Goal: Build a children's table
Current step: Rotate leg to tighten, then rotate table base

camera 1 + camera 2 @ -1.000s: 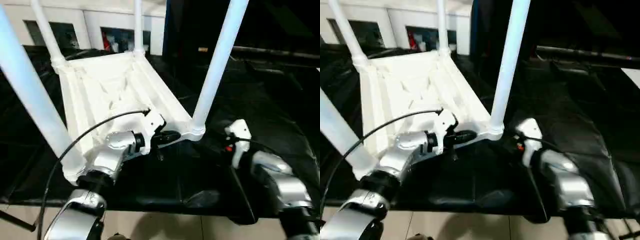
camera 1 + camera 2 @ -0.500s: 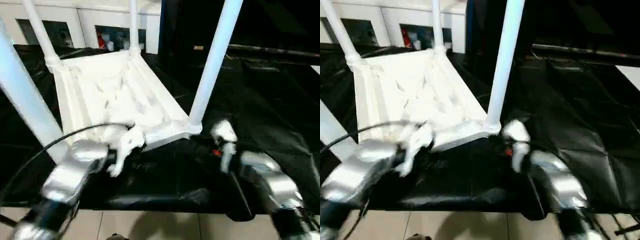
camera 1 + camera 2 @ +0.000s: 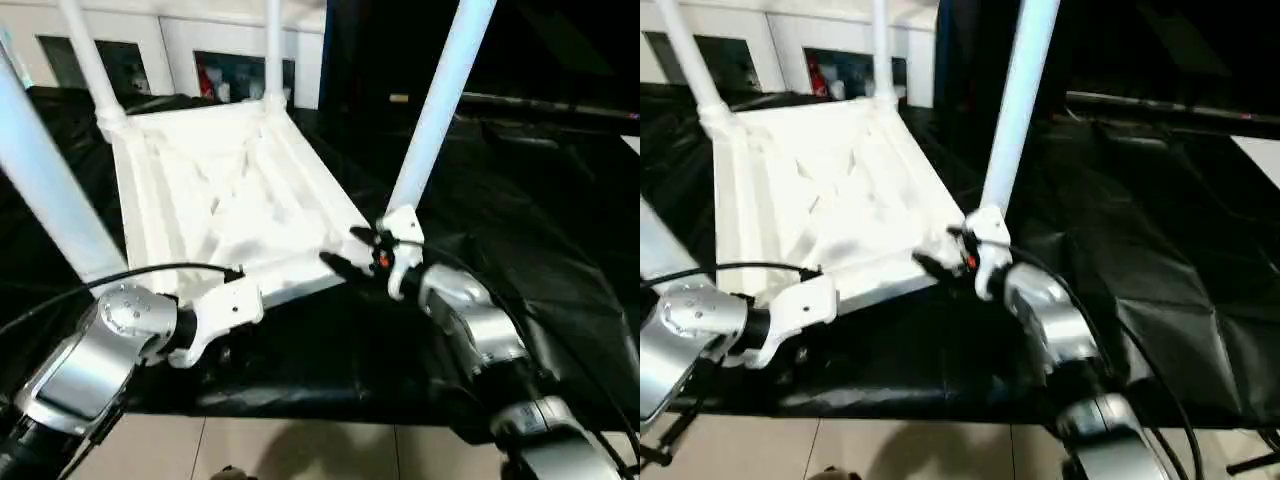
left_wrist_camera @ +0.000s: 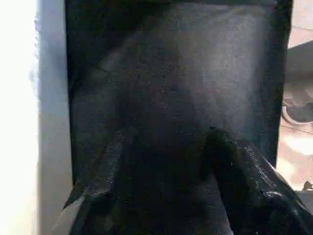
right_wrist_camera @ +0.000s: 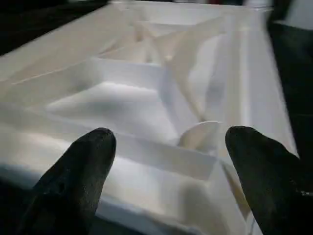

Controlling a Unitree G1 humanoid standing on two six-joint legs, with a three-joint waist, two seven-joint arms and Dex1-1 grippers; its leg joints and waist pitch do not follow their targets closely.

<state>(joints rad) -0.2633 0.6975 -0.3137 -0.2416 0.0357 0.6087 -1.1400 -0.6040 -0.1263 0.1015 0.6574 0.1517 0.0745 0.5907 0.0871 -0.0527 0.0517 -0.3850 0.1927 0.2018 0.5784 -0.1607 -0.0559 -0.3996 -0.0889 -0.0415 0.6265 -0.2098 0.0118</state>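
The white children's table top (image 3: 230, 190) lies underside up on the black cloth, ribs showing. Four white legs stand in its corner sockets: near left (image 3: 50, 190), far left (image 3: 90, 60), far right (image 3: 273, 50), near right (image 3: 440, 100). My right gripper (image 3: 348, 250) is open at the near right corner, beside that leg's base. Its black fingertips (image 5: 93, 147) straddle the ribbed rim (image 5: 161, 161) without touching it. My left gripper (image 4: 168, 134) is open over black cloth, just in front of the top's near edge, with a white edge (image 4: 49, 122) beside it.
The black-draped work table (image 3: 520, 200) stretches to the right and behind. Its front edge drops to a pale floor (image 3: 300, 450). A black cable (image 3: 120, 280) loops from my left forearm. White cabinets (image 3: 170, 50) stand at the back.
My left gripper has drawn back from the top's near edge toward the lower left. My right gripper has moved forward and left to the near right corner, its fingers now over the rim.
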